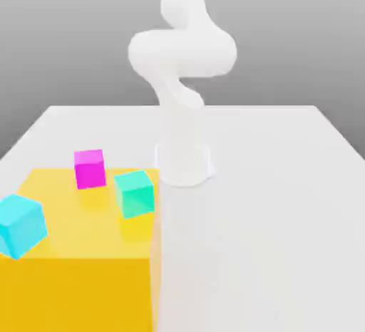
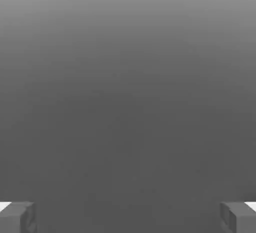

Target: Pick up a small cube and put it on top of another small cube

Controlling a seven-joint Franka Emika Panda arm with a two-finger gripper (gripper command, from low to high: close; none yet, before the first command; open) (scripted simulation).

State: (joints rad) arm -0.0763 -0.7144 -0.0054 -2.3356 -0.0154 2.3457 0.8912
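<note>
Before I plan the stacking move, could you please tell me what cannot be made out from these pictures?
- Exterior view: the arm is cut off by the top edge, so where it ends cannot be told.
- Exterior view: the yellow block runs past the left and bottom edges, so its full extent is unclear.
- Hand view: the open gripper is cut by the bottom edge and faces plain grey.

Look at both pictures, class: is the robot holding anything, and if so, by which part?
Nothing is held. In the hand view the gripper has its jaws wide apart with only bare grey between them.
</note>
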